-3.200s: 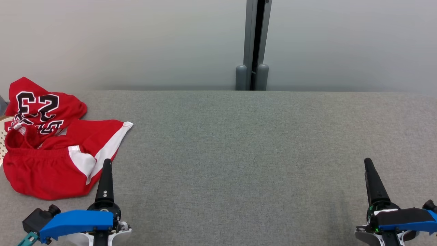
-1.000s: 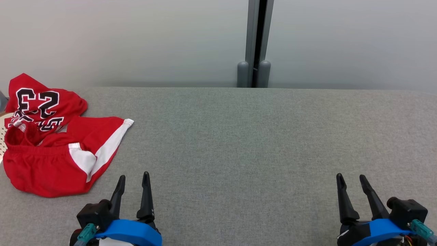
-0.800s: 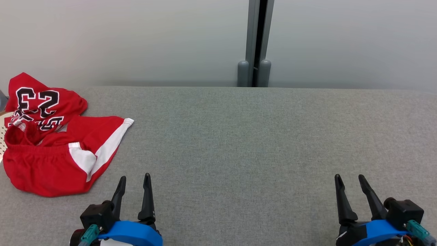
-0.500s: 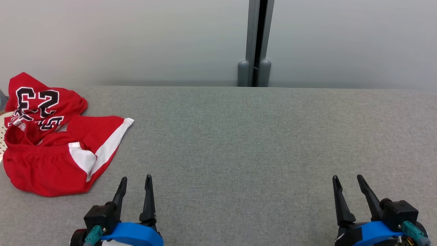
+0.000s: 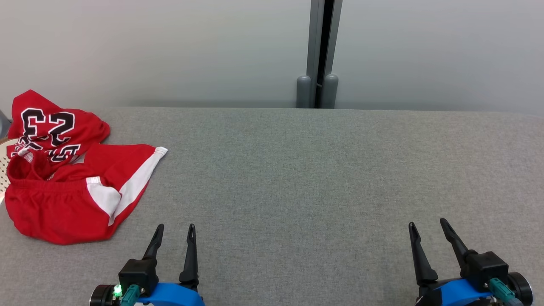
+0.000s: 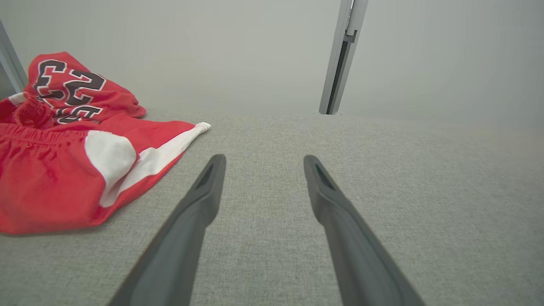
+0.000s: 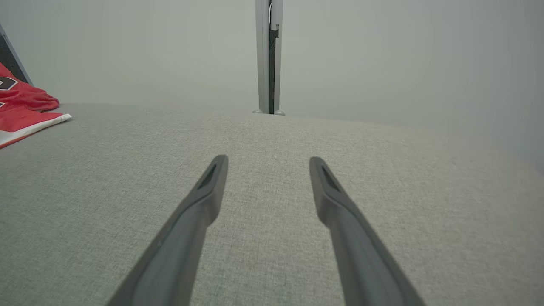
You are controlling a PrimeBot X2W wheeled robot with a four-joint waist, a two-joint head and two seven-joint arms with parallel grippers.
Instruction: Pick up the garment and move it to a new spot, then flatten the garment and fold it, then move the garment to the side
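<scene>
Red basketball shorts [image 5: 63,199] lie crumpled at ten o'clock on the grey fabric tabletop [image 5: 297,170], while the left gripper [image 5: 176,226] and right gripper [image 5: 427,222] sit spread and empty, seemingly poised for pickup.

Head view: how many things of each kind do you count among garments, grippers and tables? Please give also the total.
red garment: 1, one crumpled heap
grippers: 2, the left gripper and the right gripper, both open
table: 1
total: 4
</scene>
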